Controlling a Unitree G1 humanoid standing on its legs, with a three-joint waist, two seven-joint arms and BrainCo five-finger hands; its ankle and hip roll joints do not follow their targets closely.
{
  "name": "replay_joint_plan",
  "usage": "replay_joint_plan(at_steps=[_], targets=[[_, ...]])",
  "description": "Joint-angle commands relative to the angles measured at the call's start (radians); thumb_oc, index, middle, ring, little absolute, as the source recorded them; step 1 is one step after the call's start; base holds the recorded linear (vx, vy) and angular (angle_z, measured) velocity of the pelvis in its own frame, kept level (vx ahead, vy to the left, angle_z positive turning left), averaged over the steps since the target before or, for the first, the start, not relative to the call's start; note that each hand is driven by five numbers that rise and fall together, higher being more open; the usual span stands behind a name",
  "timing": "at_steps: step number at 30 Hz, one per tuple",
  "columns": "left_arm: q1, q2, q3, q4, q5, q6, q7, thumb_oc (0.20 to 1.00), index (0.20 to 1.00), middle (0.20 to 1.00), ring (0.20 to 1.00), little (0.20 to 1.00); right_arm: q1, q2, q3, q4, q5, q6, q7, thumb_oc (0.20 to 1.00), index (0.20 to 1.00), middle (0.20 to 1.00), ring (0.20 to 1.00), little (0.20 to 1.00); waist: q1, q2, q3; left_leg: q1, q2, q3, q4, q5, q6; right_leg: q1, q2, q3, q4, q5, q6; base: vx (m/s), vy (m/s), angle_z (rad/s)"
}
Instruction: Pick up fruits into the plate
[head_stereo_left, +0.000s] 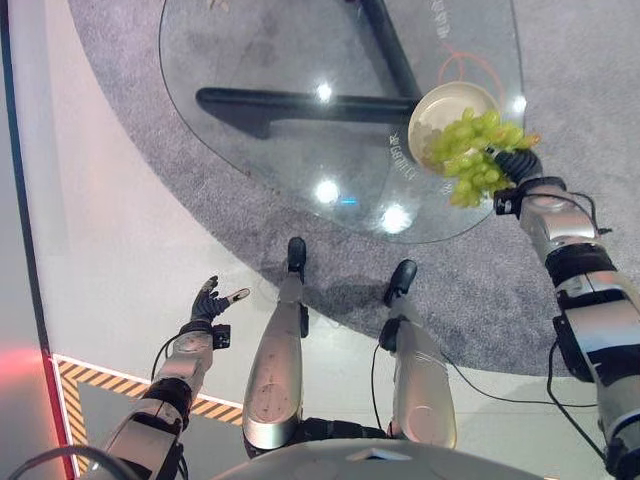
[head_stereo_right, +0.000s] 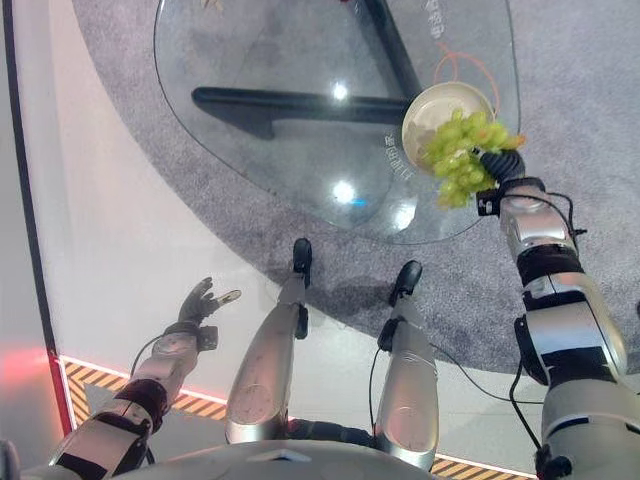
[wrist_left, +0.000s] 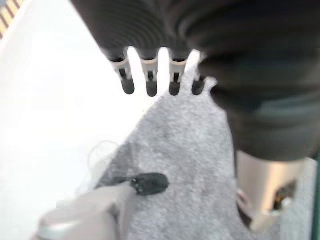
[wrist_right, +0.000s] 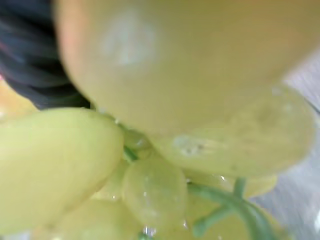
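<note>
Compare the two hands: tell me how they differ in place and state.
The right hand is up at the glass table, by the plate; the left hand hangs low over the floor, away from the table. The right hand carries the grapes, which hide its fingers; the left hand holds nothing, its fingers straight. Both wear a dark ribbed cover.

We saw a bunch of green grapes (head_stereo_left: 472, 152) | overhanging the round cream plate (head_stereo_left: 440, 110) rim | plate near the table edge.
</note>
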Motion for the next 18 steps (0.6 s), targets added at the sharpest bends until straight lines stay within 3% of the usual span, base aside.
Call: replay_joint_plan(at_steps=[1,6,7,8,9,10,14,18], targets=[[0.042,0.023,-0.033,-0.027,0.009,-0.03,0.022,1.0,1.0,1.0,1.0,1.0,-0.067,-0.105,0.072,-0.003,-0.165,-0.038,-0.102,0.2,0.2,0.2,0.2,0.2,0.01,0.026,-0.015,-0.08,-0.111,0.013,0.118,-0.14,0.045,-0.093,0.046,-0.013,0.181,-0.138,-0.032,0.02,0.041,0.12],[0.057,0.034,-0.067,-0.074,-0.017,-0.038,0.027,1.0,1.0,1.0,1.0,1.0,-0.147,-0.156,0.156,0.036,-0.353,0.032,-0.212,0.2,0.2,0.2,0.2,0.2,0.023,0.049,-0.015,-0.154,-0.123,0.009,0.16,-0.144,0.054,-0.164,0.038,-0.013,0.221,-0.142,-0.035,0.02,0.009,0.09],[0.069,0.035,-0.077,-0.077,-0.018,-0.039,0.025,1.0,1.0,1.0,1.0,1.0,-0.149,-0.158,0.172,0.049,-0.397,0.05,-0.225,0.2,0.2,0.2,0.2,0.2,0.025,0.051,-0.015,-0.138,-0.127,0.005,0.172,-0.178,0.05,-0.155,0.035,0.001,0.243,-0.177,-0.027,0.09,-0.024,0.07],[0.07,0.037,-0.082,-0.081,-0.017,-0.039,0.026,1.0,1.0,1.0,1.0,1.0,-0.162,-0.164,0.187,0.064,-0.426,0.064,-0.239,0.2,0.2,0.2,0.2,0.2,0.027,0.053,-0.015,-0.149,-0.128,0.005,0.18,-0.179,0.052,-0.166,0.034,0.001,0.251,-0.177,-0.028,0.01,-0.005,0.11],[0.059,0.04,-0.079,-0.085,-0.017,-0.039,0.027,1.0,1.0,1.0,1.0,1.0,-0.178,-0.169,0.191,0.069,-0.439,0.072,-0.247,0.2,0.2,0.2,0.2,0.2,0.028,0.056,-0.015,-0.183,-0.127,0.007,0.178,-0.147,0.059,-0.193,0.034,-0.012,0.24,-0.145,-0.037,0.03,-0.013,0.12],[0.079,0.048,-0.097,-0.097,-0.023,-0.04,0.023,1.0,1.0,1.0,1.0,1.0,-0.191,-0.169,0.223,0.11,-0.486,0.12,-0.269,0.2,0.2,0.2,0.2,0.2,0.035,0.064,-0.015,-0.177,-0.129,0.002,0.195,-0.18,0.057,-0.196,0.03,0.004,0.273,-0.182,-0.029,0.02,-0.014,0.08],[0.1,0.058,-0.116,-0.126,-0.041,-0.043,0.024,1.0,1.0,1.0,1.0,1.0,-0.235,-0.195,0.282,0.167,-0.649,0.198,-0.286,0.2,0.2,0.2,0.2,0.2,0.045,0.08,-0.015,-0.216,-0.133,0.001,0.202,-0.176,0.062,-0.234,0.026,0.005,0.288,-0.185,-0.031,0.03,-0.009,0.01],[0.129,0.078,-0.128,-0.153,-0.051,-0.038,0.016,1.0,1.0,1.0,1.0,1.0,-0.28,-0.227,0.365,0.204,-0.784,0.286,-0.236,0.2,0.2,0.2,0.2,0.2,0.056,0.104,-0.015,-0.245,-0.143,-0.006,0.208,-0.168,0.068,-0.27,0.024,0.012,0.302,-0.186,-0.035,0.0,0.0,0.0]])
